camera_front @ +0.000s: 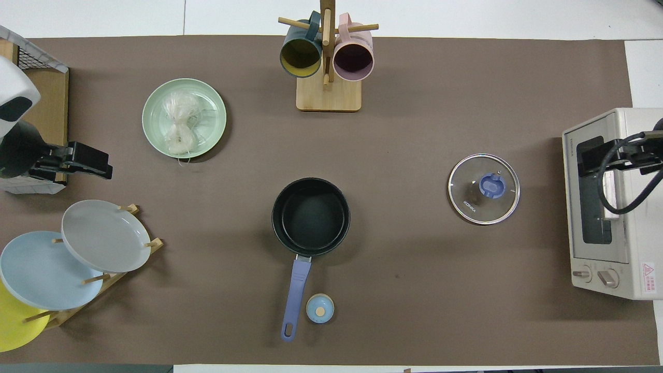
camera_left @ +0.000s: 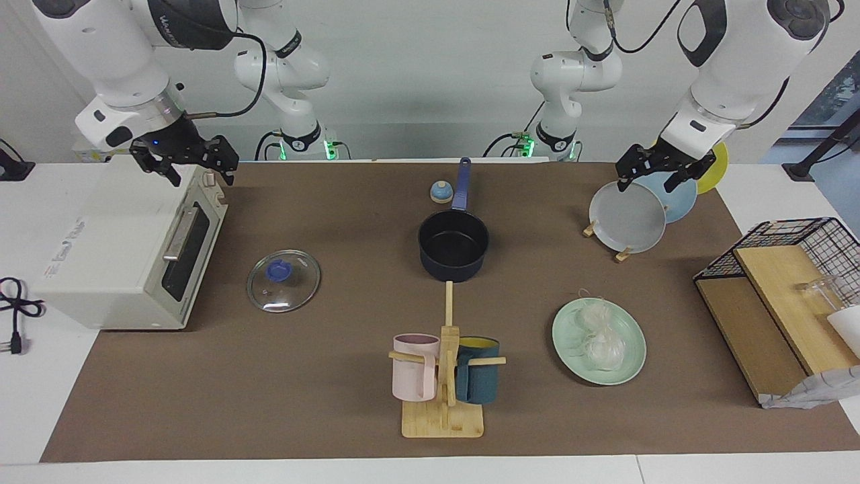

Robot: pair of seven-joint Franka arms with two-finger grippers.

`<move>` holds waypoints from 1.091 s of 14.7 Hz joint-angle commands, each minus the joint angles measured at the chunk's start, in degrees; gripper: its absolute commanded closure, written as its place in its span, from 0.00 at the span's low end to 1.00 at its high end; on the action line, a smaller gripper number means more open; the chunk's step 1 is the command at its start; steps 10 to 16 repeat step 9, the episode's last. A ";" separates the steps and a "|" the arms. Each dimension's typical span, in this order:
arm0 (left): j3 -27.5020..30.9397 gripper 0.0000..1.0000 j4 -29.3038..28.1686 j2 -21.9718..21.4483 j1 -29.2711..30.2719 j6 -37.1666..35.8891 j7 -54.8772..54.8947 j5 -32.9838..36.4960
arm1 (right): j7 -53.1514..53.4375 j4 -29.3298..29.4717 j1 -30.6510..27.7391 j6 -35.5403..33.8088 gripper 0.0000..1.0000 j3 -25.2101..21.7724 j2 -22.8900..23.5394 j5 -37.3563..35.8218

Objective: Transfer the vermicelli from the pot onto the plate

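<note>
Left gripper [camera_left: 657,176] open; vermicelli [camera_left: 600,336] on plate [camera_left: 565,329]

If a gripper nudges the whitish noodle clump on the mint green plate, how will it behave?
The clump of thin translucent whitish vermicelli is probably floppy and light, being loose fine strands. It likely drags or snags instead of rolling: stray strands hang past the rim of the pale mint green round plate. It may pull apart unevenly.

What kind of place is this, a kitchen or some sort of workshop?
Most likely a robotics lab staged as a kitchen. Cookware such as a pot, a toaster oven and a mug rack sits on a paper-covered table with bare white walls, not on real counters.
</note>
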 commanded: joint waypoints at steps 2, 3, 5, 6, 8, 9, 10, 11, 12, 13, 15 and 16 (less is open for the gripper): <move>0.39 0.00 -3.09 -2.99 -0.66 -0.18 -2.46 1.14 | 0.68 -0.20 -0.49 -0.47 0.00 0.25 -0.63 0.61; 0.48 0.00 -2.39 -2.73 -1.62 -0.53 -2.55 1.40 | 0.68 -0.20 -0.49 -0.47 0.00 0.25 -0.63 0.61; 0.39 0.00 -0.90 -2.47 -2.24 -2.02 -2.72 2.90 | 0.68 -0.20 -0.49 -0.47 0.00 0.25 -0.63 0.61; 0.30 0.00 -0.63 -2.47 -2.24 -2.20 -3.33 2.90 | 0.68 -0.20 -0.49 -0.47 0.00 0.25 -0.63 0.61; 0.22 0.00 -0.63 -2.47 -2.24 -2.03 -3.60 2.90 | 0.68 -0.20 -0.49 -0.47 0.00 0.25 -0.63 0.52; 0.21 0.00 -0.63 -2.38 -2.24 -2.03 -3.60 2.90 | 0.68 -0.20 -0.49 -0.56 0.00 0.25 -0.63 0.61; 0.21 0.00 -0.63 -2.38 -2.24 -2.03 -3.60 2.90 | 0.68 -0.20 -0.49 -0.56 0.00 0.25 -0.63 0.61; 0.21 0.00 -0.63 -2.38 -2.24 -2.03 -3.60 2.90 | 0.68 -0.20 -0.49 -0.56 0.00 0.25 -0.63 0.61; 0.21 0.00 -0.63 -2.38 -2.24 -2.03 -3.60 2.90 | 0.68 -0.20 -0.49 -0.56 0.00 0.25 -0.63 0.61; 0.21 0.00 -0.63 -2.38 -2.24 -2.03 -3.60 2.90 | 0.68 -0.20 -0.49 -0.56 0.00 0.25 -0.63 0.61; 0.21 0.00 -0.63 -2.38 -2.24 -2.03 -3.60 2.90 | 0.68 -0.20 -0.49 -0.56 0.00 0.25 -0.63 0.61; 0.21 0.00 -0.63 -2.38 -2.24 -2.03 -3.60 2.90 | 0.68 -0.20 -0.49 -0.56 0.00 0.25 -0.63 0.61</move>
